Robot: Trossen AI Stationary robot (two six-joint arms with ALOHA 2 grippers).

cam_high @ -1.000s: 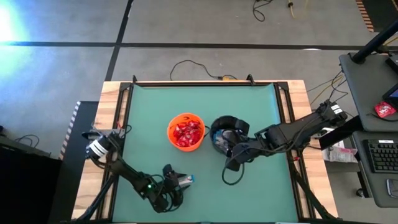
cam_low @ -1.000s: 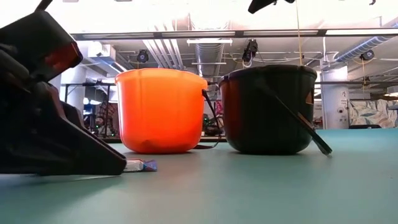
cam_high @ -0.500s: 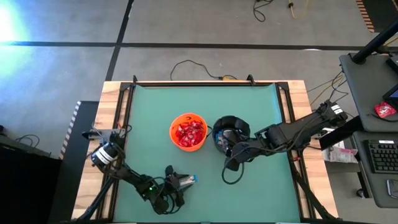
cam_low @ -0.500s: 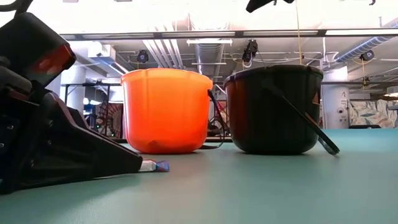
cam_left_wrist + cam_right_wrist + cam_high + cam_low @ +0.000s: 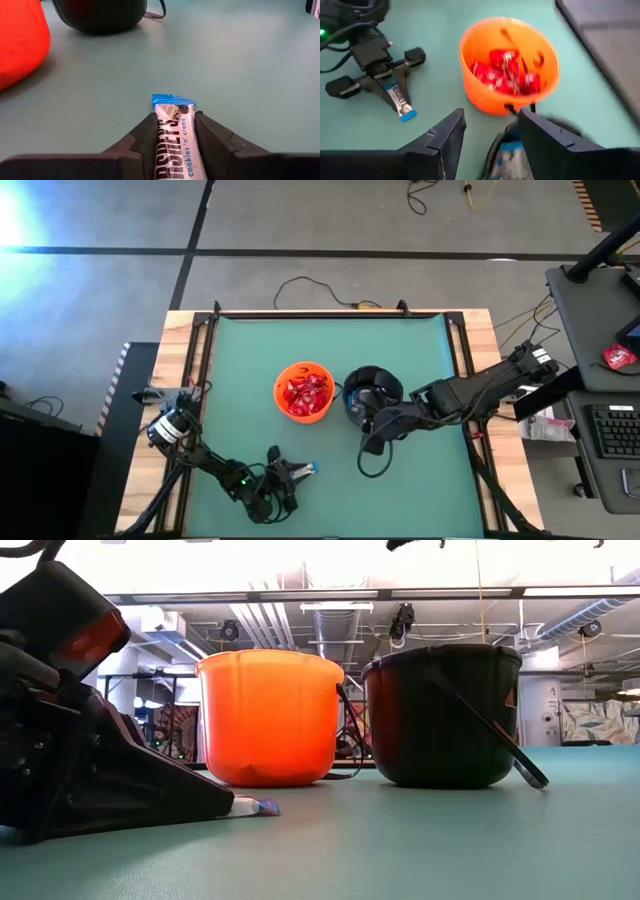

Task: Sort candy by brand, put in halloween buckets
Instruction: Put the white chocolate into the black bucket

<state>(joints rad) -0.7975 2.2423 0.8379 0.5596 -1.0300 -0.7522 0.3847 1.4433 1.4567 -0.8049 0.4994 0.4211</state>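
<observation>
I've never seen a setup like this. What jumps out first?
The bright orange bucket mid-table, full of red candy, with a black bucket just to its right under the right gripper. Near the table's front edge, the left gripper is clamped on a white-and-blue candy bar lying on the mat.

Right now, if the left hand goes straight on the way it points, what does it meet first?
The left hand, closed on the white-and-blue bar, faces bare green table first. Its line seems to pass beside the black bucket and the orange bucket, so the way looks free, though depth is unclear.
</observation>
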